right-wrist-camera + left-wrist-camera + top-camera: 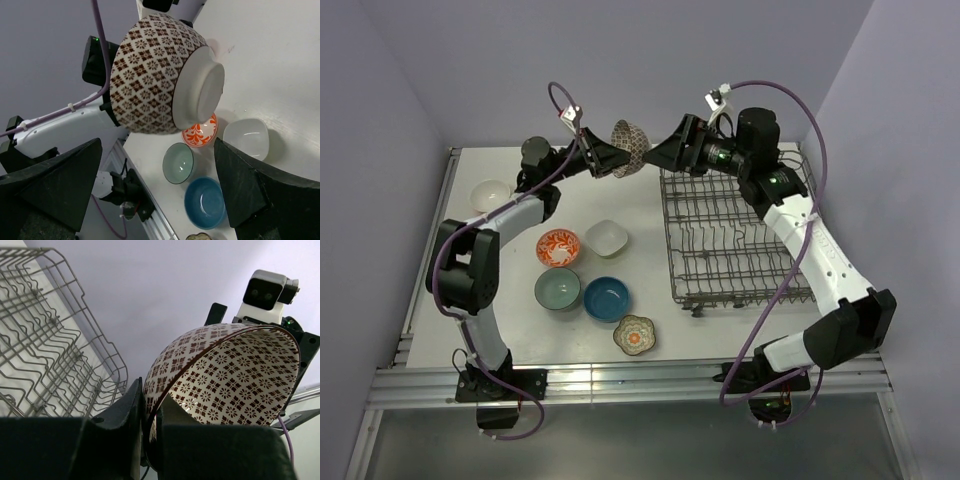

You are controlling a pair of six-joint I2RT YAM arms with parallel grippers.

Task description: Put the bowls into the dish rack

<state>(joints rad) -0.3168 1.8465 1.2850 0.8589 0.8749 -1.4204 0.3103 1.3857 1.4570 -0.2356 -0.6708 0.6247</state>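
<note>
My left gripper (617,158) (150,405) is shut on the rim of a brown-and-white patterned bowl (631,148) (230,375) (150,75), held on its side in the air left of the dish rack (740,230) (60,340). My right gripper (658,155) (158,145) is wide open, facing the bowl's white foot, with its fingers apart from it. On the table lie an orange-white bowl (558,247) (202,135), a white squarish bowl (607,238) (247,139), a pale teal bowl (558,289) (178,163), a deep blue bowl (606,298) (205,202) and a floral scalloped bowl (635,335).
A plain cream bowl (491,194) sits at the table's far left. The rack holds no bowls and fills the right half of the table (620,200). Purple walls close in the back and both sides. Purple cables loop above both arms.
</note>
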